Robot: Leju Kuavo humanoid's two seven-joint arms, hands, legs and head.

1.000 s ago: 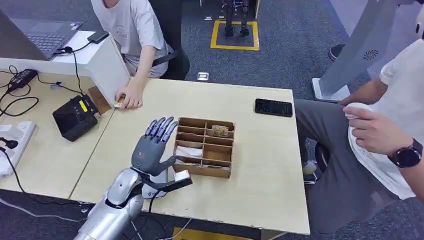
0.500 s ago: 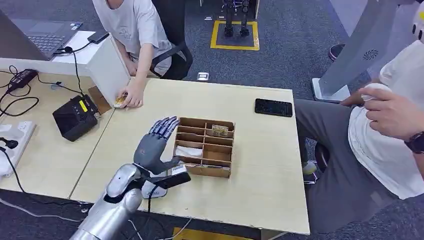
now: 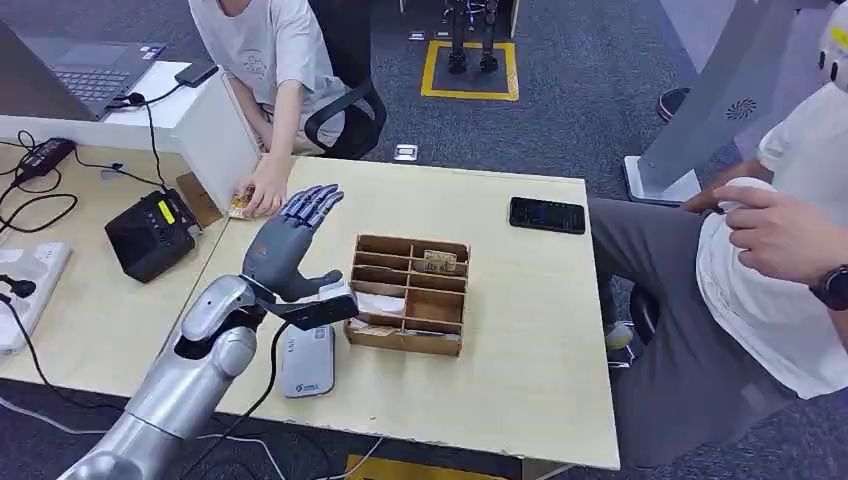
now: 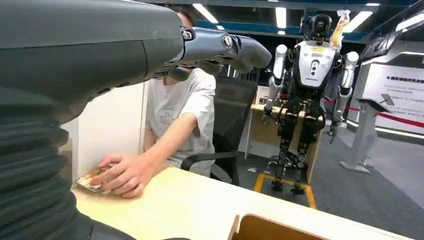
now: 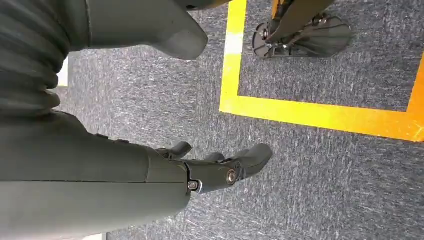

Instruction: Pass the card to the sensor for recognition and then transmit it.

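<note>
The left hand (image 3: 288,245) is raised above the wooden table (image 3: 520,380), just left of the wooden divided box (image 3: 408,295), with its fingers (image 3: 312,205) spread and extended toward the far right; nothing is held in it. In the left wrist view the same hand (image 4: 150,45) is seen with fingers stretched out over the tabletop. The right hand (image 5: 220,167) hangs above grey carpet marked with yellow tape (image 5: 320,117), its fingers loosely apart and empty.

The card (image 3: 238,203) lies at the far left edge of the table, against a white board (image 3: 215,140), and is covered by a person's hand (image 3: 262,190); it is seen likewise under that hand in the left wrist view (image 4: 92,179). A white card reader (image 3: 308,362) rests on the near part of the table, beside the box. A black phone (image 3: 546,215) lies at the far right.
</note>
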